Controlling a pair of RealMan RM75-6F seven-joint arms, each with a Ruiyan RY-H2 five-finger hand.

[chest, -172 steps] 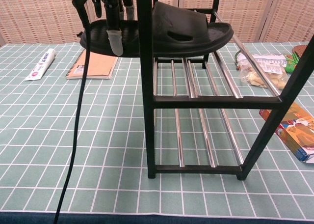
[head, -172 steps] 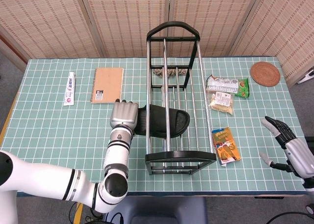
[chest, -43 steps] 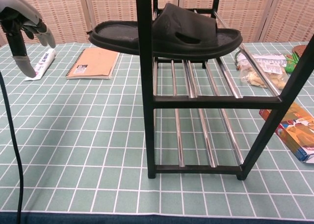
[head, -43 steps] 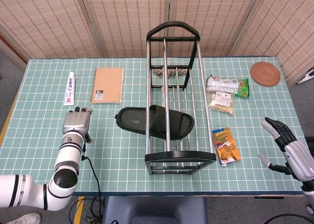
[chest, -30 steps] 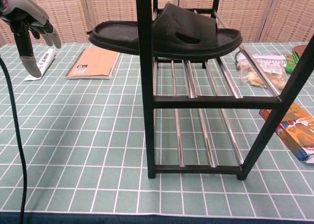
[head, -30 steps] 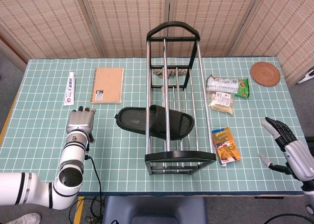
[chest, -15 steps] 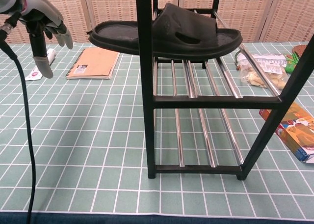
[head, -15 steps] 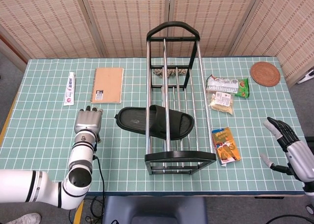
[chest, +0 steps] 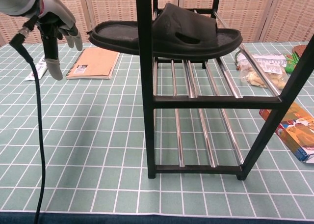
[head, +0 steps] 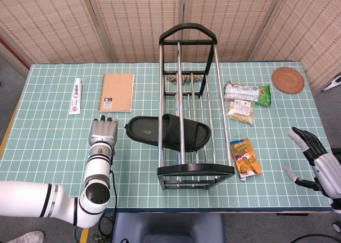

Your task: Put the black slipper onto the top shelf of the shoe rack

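while the slipper (head: 166, 131) lies across a shelf below the top rails of the rack (head: 187, 171), its heel end overhangs the rack's left side into open air; only the toe half and strap sit over the rails. judged: placement is part done, and the overhang is likely why the left hand is so near.

item, left hand (head: 103, 131): raised above the table (head: 42, 142), just beside the slipper's heel, not touching it. fingers (chest: 53, 62) apart and hanging downward in the chest view, holding nothing. judged: placed level with the heel for a sideways nudge deeper onto the shelf.

item, right hand (head: 319, 165): raised at the table's right edge, well apart from the rack. fingers spread, holding nothing. judged: parked out of the way, as the task needs one hand.

item, rack: black frame, chrome rails, standing mid-table. lowest shelf seems bare in the chest view.

item, sundries, none in the working path:
- notebook (head: 117, 92) and tube (head: 77, 95), flat, left of the rack.
- snack packets (head: 246, 99), right of the rack.
- orange packet (head: 245, 157), near the rack's right foot.
- round mat (head: 287, 80), far right corner.

risk, judged: a push on the heel could twist the slipper on the smooth rails instead of sliding it straight.
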